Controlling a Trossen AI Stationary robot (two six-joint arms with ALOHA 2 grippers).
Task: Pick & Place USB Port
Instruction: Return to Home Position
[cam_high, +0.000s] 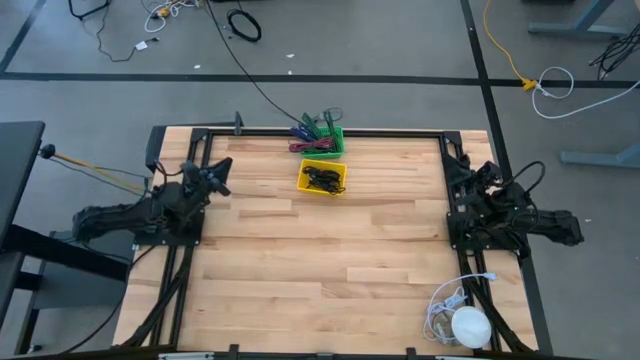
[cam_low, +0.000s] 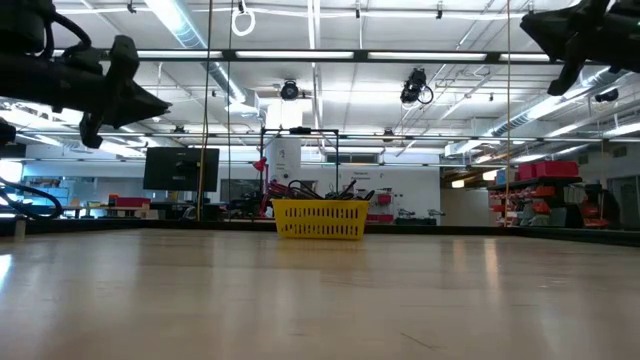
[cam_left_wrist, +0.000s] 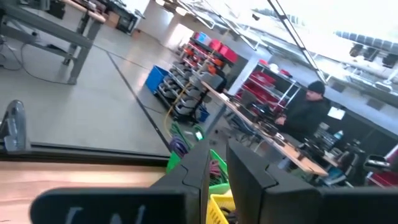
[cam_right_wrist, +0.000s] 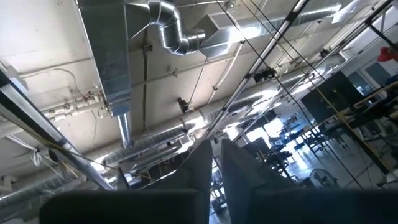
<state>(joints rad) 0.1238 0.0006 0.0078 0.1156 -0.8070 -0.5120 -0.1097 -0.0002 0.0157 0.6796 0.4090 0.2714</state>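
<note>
Yellow basket (cam_high: 304, 180) of black cables (cam_high: 323, 178) sits ahead of the left gripper (cam_left_wrist: 217, 150), jaws slightly open and empty. Green basket (cam_high: 338, 136) beyond holds pink cables (cam_high: 313, 148). Right gripper (cam_right_wrist: 216, 149) is closed.

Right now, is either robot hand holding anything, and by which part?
Nothing is held. The left gripper and right gripper are both empty, hanging above the table.

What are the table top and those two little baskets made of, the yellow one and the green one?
The table top looks like wood: pale strips joined side by side, visible grain, a slight sheen. The yellow basket is probably moulded plastic, judging by its bright even colour and slotted lattice walls. The green basket is likely the same plastic, though it shows too small to be sure.
</note>
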